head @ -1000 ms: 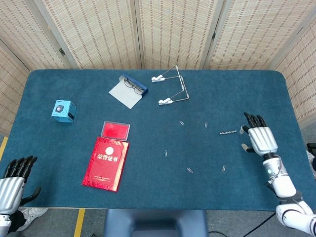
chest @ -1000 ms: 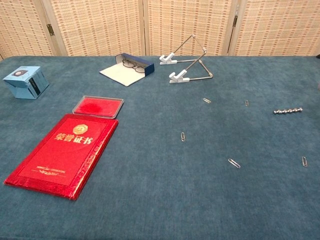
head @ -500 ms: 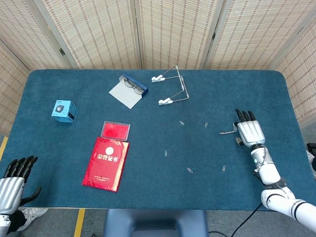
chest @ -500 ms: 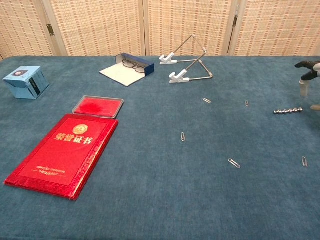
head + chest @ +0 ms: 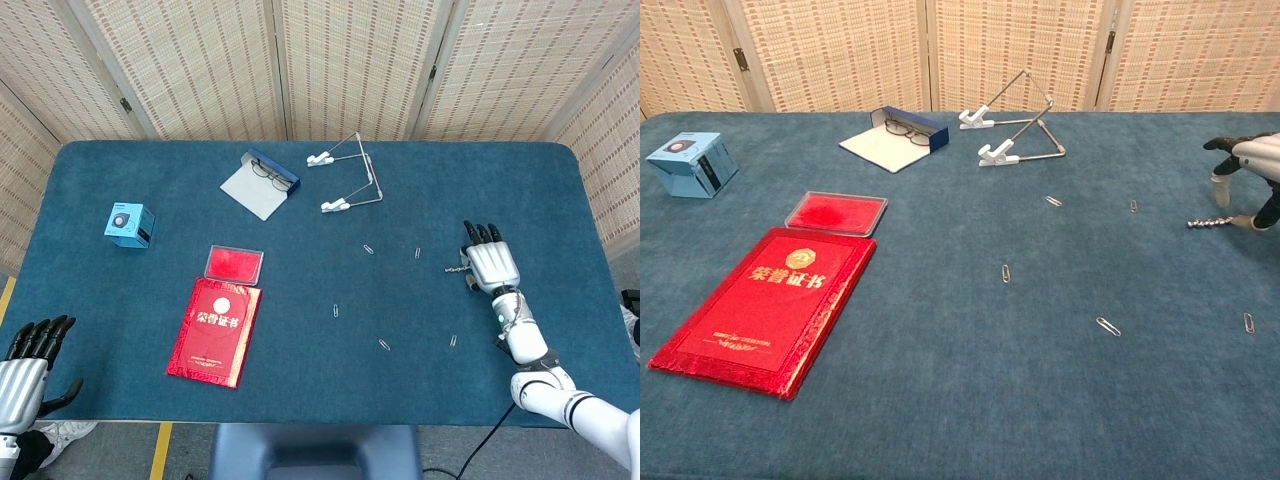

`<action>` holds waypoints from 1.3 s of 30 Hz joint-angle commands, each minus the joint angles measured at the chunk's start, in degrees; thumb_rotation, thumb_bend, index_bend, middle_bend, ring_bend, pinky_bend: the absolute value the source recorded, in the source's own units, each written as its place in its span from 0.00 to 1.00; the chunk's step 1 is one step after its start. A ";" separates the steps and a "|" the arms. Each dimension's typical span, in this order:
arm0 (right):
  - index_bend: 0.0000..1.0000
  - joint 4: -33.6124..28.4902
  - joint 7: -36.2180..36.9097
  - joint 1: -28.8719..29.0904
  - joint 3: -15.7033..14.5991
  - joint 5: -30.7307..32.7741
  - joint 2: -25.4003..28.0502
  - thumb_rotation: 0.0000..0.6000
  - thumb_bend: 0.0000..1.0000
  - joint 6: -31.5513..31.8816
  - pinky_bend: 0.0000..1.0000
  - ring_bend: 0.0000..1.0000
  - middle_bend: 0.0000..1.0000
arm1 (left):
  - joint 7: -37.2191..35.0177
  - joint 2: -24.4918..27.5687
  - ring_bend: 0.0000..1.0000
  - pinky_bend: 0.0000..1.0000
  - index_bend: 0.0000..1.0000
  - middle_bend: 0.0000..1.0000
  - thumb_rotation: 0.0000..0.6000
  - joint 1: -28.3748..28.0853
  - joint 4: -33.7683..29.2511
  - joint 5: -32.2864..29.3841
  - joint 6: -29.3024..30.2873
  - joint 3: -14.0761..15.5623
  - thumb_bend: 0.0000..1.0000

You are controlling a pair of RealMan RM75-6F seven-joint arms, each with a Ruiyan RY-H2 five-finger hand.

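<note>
The short silver beaded metal chain (image 5: 1208,222) lies on the blue felt table (image 5: 300,400) toward its right side, stretched nearly straight. Its long axis runs roughly left to right across the table, and in the chest view the right end sits slightly higher than the left. That right end lies under the right hand (image 5: 489,264), which hovers palm down over it with fingers spread and holds nothing; whether a fingertip touches the chain cannot be told. Small silver paper clips lie scattered to the chain's left and front, the nearest (image 5: 1133,206) just left of it. Farther left are a wire-frame stand with white feet (image 5: 348,182), an open glasses case with spectacles (image 5: 262,182), a red certificate booklet (image 5: 214,331), a red ink pad (image 5: 234,263) and a small light-blue box (image 5: 130,223). The left hand (image 5: 26,368) rests off the near left corner, open and holding nothing.
</note>
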 commanded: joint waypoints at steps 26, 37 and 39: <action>0.51 10.63 7.29 3.34 -0.69 -3.16 -7.34 1.00 0.37 -2.04 0.00 0.00 0.00 | -1.59 0.35 0.07 0.01 0.00 0.09 1.00 0.08 0.28 -0.43 0.10 -0.13 0.36; 0.52 13.23 8.77 3.73 -0.93 -3.89 -9.03 1.00 0.38 -2.75 0.00 0.00 0.00 | -2.15 0.48 0.07 0.01 0.00 0.09 1.00 0.08 0.36 -0.15 0.22 -0.08 0.36; 0.52 13.26 8.92 3.70 -0.88 -3.99 -9.06 1.00 0.38 -2.57 0.00 0.00 0.00 | -2.22 0.50 0.07 0.01 0.00 0.09 1.00 0.08 0.39 -0.14 0.21 -0.07 0.36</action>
